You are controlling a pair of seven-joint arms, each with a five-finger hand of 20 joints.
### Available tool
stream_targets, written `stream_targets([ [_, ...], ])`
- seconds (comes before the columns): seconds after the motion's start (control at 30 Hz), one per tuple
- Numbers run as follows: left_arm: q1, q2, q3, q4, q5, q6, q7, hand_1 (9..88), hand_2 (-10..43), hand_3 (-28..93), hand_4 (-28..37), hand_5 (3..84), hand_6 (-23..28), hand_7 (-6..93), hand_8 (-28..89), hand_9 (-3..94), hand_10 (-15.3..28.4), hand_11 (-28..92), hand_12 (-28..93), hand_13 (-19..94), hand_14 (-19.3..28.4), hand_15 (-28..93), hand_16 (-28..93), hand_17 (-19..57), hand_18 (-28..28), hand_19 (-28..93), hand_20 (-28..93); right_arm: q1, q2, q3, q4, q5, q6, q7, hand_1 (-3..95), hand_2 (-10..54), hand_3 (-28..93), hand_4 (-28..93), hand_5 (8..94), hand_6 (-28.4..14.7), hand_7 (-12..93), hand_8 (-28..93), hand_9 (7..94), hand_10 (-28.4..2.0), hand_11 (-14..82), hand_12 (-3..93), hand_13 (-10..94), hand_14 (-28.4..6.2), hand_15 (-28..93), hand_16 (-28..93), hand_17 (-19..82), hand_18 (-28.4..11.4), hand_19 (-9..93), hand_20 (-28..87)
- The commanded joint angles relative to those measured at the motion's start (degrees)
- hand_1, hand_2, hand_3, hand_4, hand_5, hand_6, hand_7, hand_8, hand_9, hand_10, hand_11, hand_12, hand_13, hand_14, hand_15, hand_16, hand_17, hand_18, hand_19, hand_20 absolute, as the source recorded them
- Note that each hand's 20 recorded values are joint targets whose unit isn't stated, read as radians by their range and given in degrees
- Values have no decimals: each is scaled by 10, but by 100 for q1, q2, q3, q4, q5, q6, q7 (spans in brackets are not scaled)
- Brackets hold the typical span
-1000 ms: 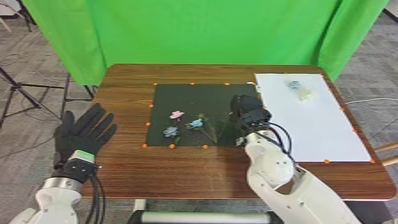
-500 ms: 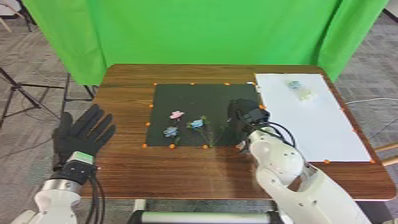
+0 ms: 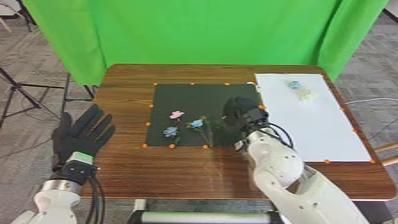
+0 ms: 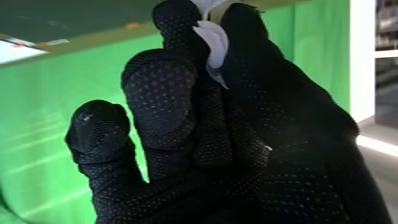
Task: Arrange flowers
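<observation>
My right hand [image 3: 242, 111] is over the right part of the dark mat [image 3: 191, 91]. In the right wrist view, this hand [image 4: 240, 145] pinches a white flower [image 4: 212, 41] between thumb and finger; part of the bloom is hidden by the glove. Lying on the mat are a pink flower [image 3: 177, 114], a light blue flower [image 3: 196, 123] with its stem toward the front, and a grey-blue flower [image 3: 171, 131]. A blue flower [image 3: 294, 84] and a cream flower [image 3: 306, 94] lie on the white board [image 3: 324, 135]. My left hand [image 3: 78, 137] is held open in the air just beyond the table's left edge.
The brown wooden table [image 3: 178, 172] carries the mat and board, with small orange markers [image 3: 172, 146] along their edges. A green curtain [image 3: 204, 35] hangs behind the table. A black tripod [image 3: 27, 97] stands on the floor at the left.
My right hand has shifted a little to the left over the mat, away from the white board's edge. The left hand and the flowers lying down have stayed in place.
</observation>
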Motion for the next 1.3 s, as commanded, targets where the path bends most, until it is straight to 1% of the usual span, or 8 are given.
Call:
stream_targets([
  [0.03,-29,-51,45,-1,20,-35,-85,255,173,653,-283,401,62,185,-106,340,114,183,86,226,131,332,-95,-70,126,332,78,508,-445,-486,519,-298,535,-53,615,-17,584,-283,783,1,146,3,827,-88,76,248,781,-65,592,344,425,-216,915,421],
  [0.27,-119,-26,112,36,5,-53,-96,253,173,656,-283,402,62,185,-107,341,114,184,85,226,130,330,-94,-69,126,332,78,684,-653,-723,982,-593,683,-26,615,-16,583,-283,783,3,147,3,827,-87,77,252,778,-66,593,345,423,-214,914,421],
  [0.63,-52,18,62,32,-30,-20,-79,254,173,653,-283,403,62,184,-107,341,114,183,85,227,130,330,-94,-69,126,331,77,420,-576,-494,654,-398,42,31,558,-94,650,-283,722,-8,195,-16,752,-111,118,215,731,-74,604,325,398,-220,885,407],
  [0.7,-63,40,95,24,-105,34,13,254,173,653,-283,402,62,184,-107,340,115,183,86,226,131,330,-94,-69,126,330,77,400,-569,-456,539,-277,-157,47,522,-95,694,-283,695,-10,189,-32,722,-120,144,174,722,-77,606,323,391,-221,880,406],
  [0.8,-97,33,88,45,-57,-24,-83,252,171,660,-283,402,62,185,-107,341,114,183,86,227,131,330,-94,-69,126,331,77,327,-585,-392,451,-277,-283,12,478,-95,753,-283,655,-11,183,-123,693,-126,145,164,707,-83,617,321,382,-223,874,406],
  [1.0,-130,39,88,62,-38,-74,-134,253,163,666,-283,401,61,186,-107,340,114,184,86,225,130,329,-94,-67,124,328,76,268,-574,-319,333,-178,-446,2,454,-95,756,-283,627,-18,179,-127,653,-134,140,164,682,-88,618,313,368,-226,862,403],
  [1.23,-115,9,64,47,-31,-83,-155,259,156,662,-283,399,62,184,-106,339,113,182,87,224,130,327,-92,-67,124,326,78,145,-349,19,27,-89,-246,88,413,-95,741,-283,609,-25,172,-126,632,-144,132,161,679,-93,620,303,366,-228,859,403],
  [1.3,-117,13,57,45,-25,-87,-118,259,155,661,-283,398,61,185,-106,339,113,182,87,224,130,328,-92,-67,124,326,78,156,-171,194,52,-34,112,236,395,-95,737,-283,605,-27,168,-125,625,-148,130,161,678,-95,620,300,364,-230,858,403],
])
